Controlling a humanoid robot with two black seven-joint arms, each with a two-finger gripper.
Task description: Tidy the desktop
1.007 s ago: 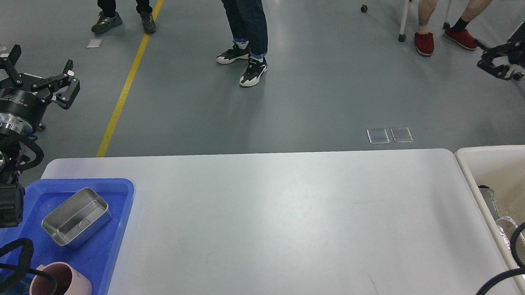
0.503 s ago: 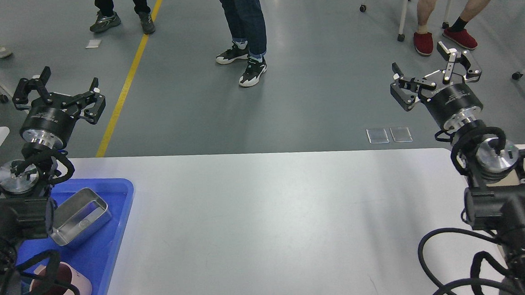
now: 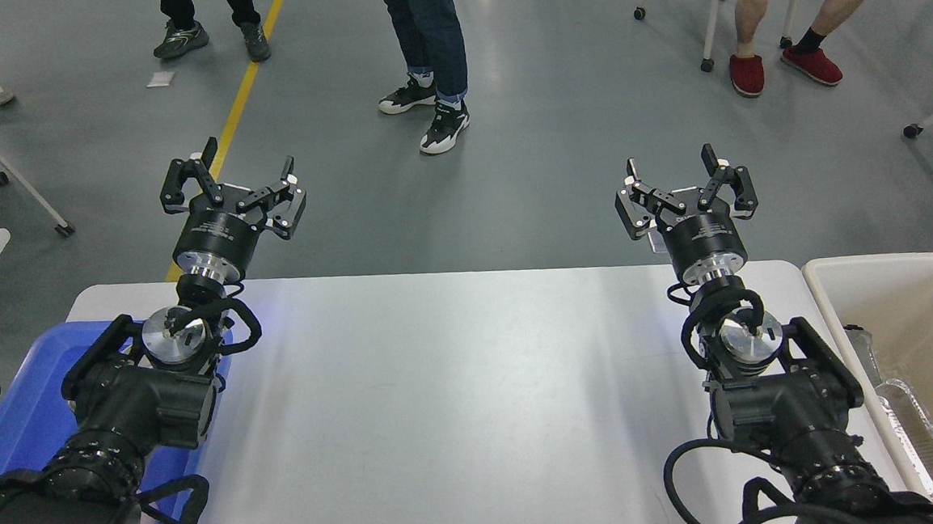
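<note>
Both the left gripper (image 3: 231,187) and right gripper (image 3: 685,192) are held spread (empty), the desktop (image 3: 459,408) lying at 6 o'clock.

Grey shiny floor (image 3: 555,119) with a yellow line (image 3: 248,73) running across it, people standing around, someone sitting on a wheeled chair (image 3: 702,4).

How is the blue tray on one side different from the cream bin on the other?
The blue tray is bright blue and shallow; the cream bin is pale with tall walls. The left arm covers most of the tray; the bin is largely in view, with a foil container inside. Both flank the white desktop.
</note>
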